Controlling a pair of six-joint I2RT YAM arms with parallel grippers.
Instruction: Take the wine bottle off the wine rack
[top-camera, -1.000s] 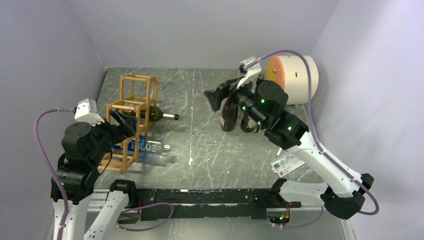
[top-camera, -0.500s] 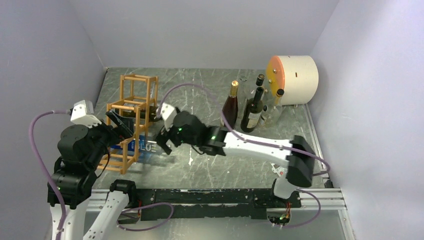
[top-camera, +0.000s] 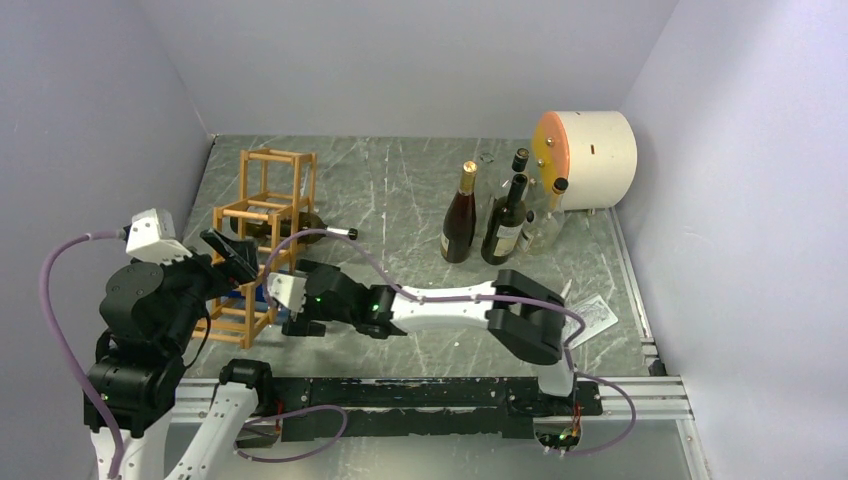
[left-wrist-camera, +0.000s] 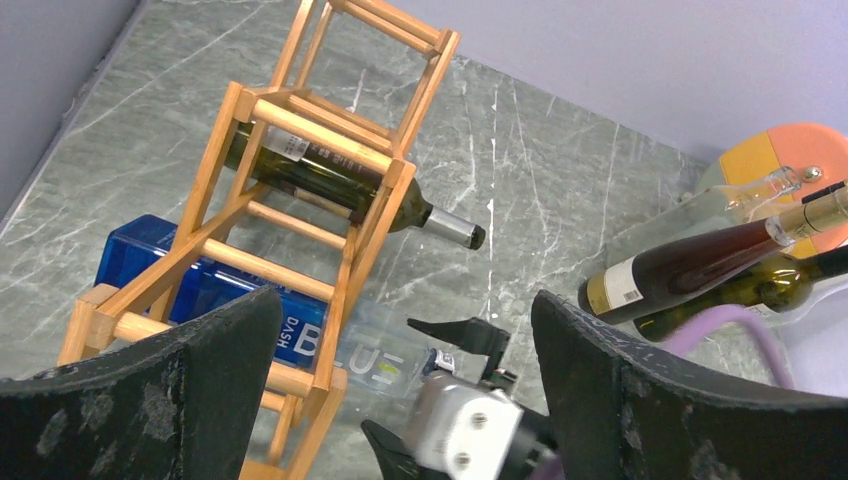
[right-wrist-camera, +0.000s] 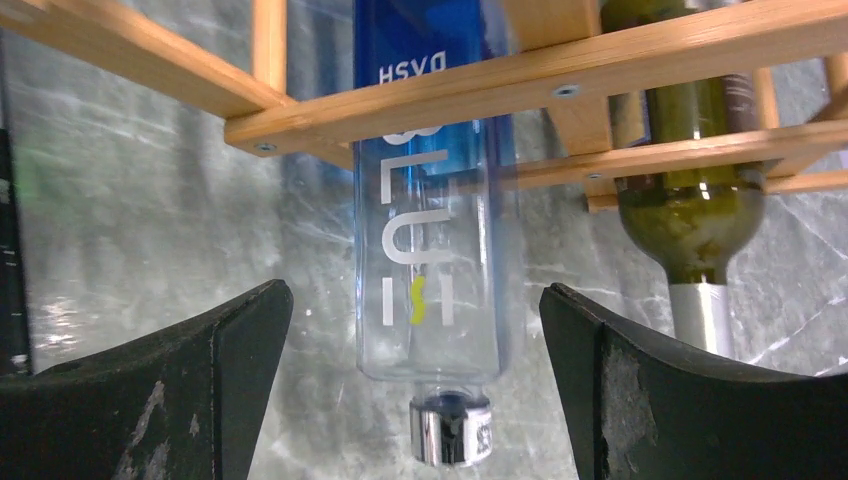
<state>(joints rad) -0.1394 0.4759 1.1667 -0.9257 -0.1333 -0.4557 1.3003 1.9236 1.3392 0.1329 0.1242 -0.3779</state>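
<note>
- R arm (top-camera: 440, 298) stretched low to wine rack (left-wrist-camera: 318, 133); R claw (right-wrist-camera: 415, 300) apart, either side of blue bottle (right-wrist-camera: 430, 230).
- L claw (left-wrist-camera: 405, 300) apart, near rack.
- Green wine bottle (left-wrist-camera: 330, 185) lies in rack, neck poking out.

The grey table (top-camera: 400, 200) holds the wine rack (left-wrist-camera: 315, 130) by its left edge, and bottles (top-camera: 507, 225) and a drum (top-camera: 600, 150) near the far right corner.

Even diffuse overhead light, soft shadows, partly blurred in the wrist views.
</note>
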